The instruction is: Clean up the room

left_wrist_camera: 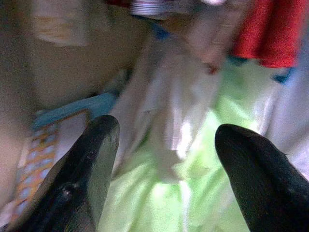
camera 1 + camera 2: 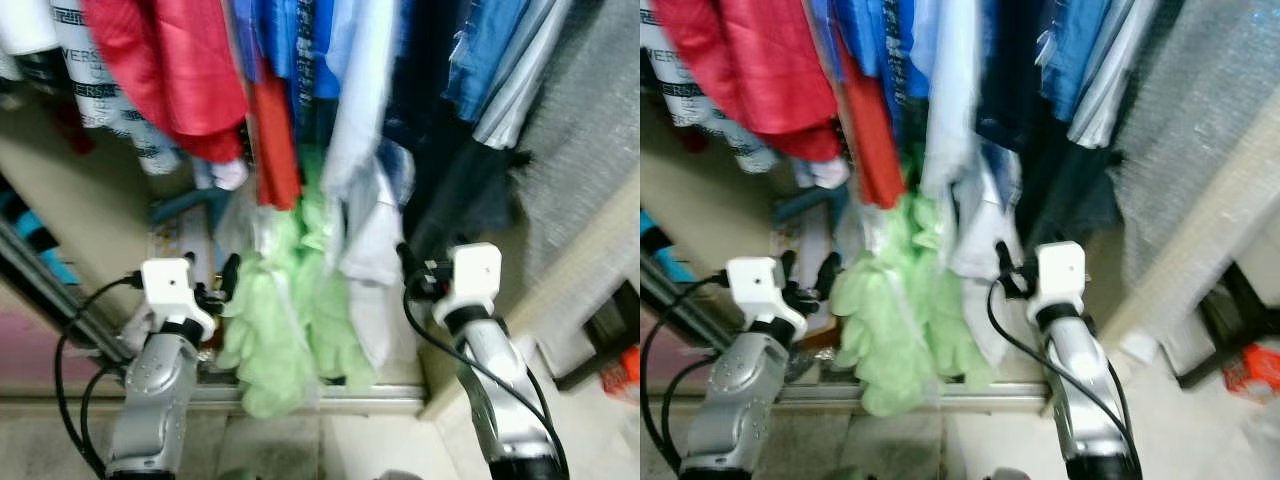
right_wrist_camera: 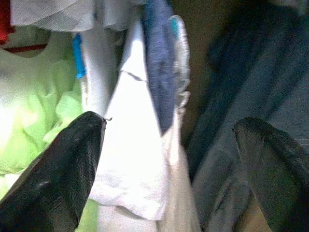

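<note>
Before crumpled pale-green fabric (image 2: 280, 330) and hanging white cloth (image 3: 135, 164), both grippers' black tapered fingers (image 1: 91, 164) spread apart.

A clothes closet in a home

Clothes are hanging packed together along the top: a red garment (image 2: 170, 60), blue shirts (image 2: 295, 50), a white shirt (image 2: 360, 110) and dark pieces to the right, with a pale green garment (image 2: 285, 330) drooping down toward the floor. A metal sliding-door track (image 2: 330, 398) is running along the closet's threshold, a sliding door edge is showing at the left, and a pale tiled floor (image 2: 380, 440) is lying in front.
</note>
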Controlling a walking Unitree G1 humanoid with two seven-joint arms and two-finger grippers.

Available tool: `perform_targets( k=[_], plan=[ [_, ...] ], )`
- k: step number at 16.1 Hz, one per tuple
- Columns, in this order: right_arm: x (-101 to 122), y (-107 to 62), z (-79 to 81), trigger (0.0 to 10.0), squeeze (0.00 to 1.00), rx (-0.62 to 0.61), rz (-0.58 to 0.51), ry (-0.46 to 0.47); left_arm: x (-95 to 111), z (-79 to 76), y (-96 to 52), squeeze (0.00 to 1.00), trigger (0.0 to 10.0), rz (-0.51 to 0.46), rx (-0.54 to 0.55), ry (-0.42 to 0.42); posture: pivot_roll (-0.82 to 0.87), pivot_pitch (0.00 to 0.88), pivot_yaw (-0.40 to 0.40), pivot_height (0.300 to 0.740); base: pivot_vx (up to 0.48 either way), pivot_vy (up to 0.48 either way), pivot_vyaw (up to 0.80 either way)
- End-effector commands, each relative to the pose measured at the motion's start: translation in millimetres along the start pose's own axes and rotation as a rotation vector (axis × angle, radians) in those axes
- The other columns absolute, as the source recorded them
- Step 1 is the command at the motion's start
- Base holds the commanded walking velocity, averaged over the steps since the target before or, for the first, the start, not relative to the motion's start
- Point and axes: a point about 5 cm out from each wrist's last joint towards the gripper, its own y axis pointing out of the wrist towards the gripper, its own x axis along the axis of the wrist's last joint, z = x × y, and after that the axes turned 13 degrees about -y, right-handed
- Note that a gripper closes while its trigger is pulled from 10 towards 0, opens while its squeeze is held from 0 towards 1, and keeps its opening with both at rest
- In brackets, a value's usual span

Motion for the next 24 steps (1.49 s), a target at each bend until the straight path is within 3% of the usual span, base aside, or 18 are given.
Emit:
perform_targets(
  k=[1,3,5,8,24],
  plan=[
    [6,2.1,2.4,10.0,0.0,-0.01,-0.028,0.007,-2,9.6,-2.2,0.0,10.0,0.005,0.05,-0.003,0.0,0.0,0.027,0.74,0.0,0.0,0.8],
    [3,1.0,5.4,10.0,0.0,-0.004,-0.022,0.004,-4,8.2,-1.7,0.0,10.0,0.012,0.045,0.007,0.0,0.0,0.024,0.74,0.0,0.0,0.8],
    [-6,-2.6,9.8,10.0,0.0,0.005,0.01,0.012,-8,7.3,-1.6,0.0,10.0,0.028,0.063,0.074,0.01,0.0,0.019,0.74,0.0,0.0,0.8],
    [-5,-4.7,10.1,10.0,0.0,0.003,0.003,0.013,-11,13.3,-7.0,0.0,10.0,0.031,0.098,0.016,0.01,0.015,0.01,0.74,0.0,0.0,0.8],
    [-6,-0.7,10.8,10.0,0.0,0.02,0.001,0.022,-15,8.7,0.4,0.0,10.0,0.054,0.074,0.018,0.01,0.013,0.01,0.74,0.0,0.0,0.8]
  ],
)
